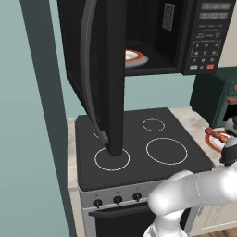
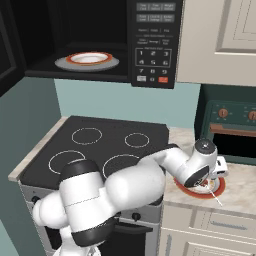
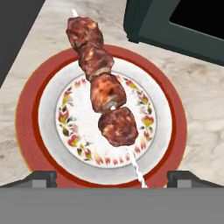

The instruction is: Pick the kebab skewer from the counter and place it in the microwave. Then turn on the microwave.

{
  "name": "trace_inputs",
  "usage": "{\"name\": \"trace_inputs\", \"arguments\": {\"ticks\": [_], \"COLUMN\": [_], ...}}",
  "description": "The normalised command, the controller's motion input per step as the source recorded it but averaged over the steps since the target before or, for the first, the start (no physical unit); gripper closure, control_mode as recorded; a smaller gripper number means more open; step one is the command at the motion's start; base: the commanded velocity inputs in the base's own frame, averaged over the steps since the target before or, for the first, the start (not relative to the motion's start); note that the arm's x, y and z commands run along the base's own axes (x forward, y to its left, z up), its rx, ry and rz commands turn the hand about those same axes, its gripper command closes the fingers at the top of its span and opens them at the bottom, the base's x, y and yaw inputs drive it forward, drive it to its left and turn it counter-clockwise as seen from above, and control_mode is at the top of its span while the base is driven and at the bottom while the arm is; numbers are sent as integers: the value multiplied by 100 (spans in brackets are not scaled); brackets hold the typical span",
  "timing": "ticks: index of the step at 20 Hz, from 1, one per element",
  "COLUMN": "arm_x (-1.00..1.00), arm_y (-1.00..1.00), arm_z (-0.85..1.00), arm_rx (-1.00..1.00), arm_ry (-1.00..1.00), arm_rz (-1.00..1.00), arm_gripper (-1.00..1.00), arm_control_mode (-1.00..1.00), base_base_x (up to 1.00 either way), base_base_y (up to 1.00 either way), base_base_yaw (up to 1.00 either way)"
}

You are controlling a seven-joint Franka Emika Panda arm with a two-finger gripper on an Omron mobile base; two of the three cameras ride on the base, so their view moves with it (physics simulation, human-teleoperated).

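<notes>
plate [image 3: 43, 127] on counter [image 3: 205, 113] w/ kebab skewer [image 3: 103, 87] | microwave [image 2: 150, 45] open

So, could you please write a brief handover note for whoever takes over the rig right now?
Gripper: open, holding nothing, poised above the kebab skewer.
Skewer: lies across a red-rimmed plate on the counter, between the stovetop and the green toaster oven.
Microwave: door swung open; a second plate sits inside.
Done: approach to the skewer.
Left: grasp the skewer, put it in the microwave, then turn the microwave on.
</notes>
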Motion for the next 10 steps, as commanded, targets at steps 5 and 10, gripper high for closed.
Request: {"name": "trace_inputs", "arguments": {"ticks": [5,10], "arm_x": [9,19], "arm_y": [-6,0], "arm_z": [-21,-23], "arm_rx": [0,0], "arm_ry": [3,6], "arm_rz": [3,1], "arm_gripper": [-100,-100], "arm_control_mode": [-100,-100], "base_base_x": [0,0], "base_base_y": [0,0], "base_base_yaw": [0,0]}}
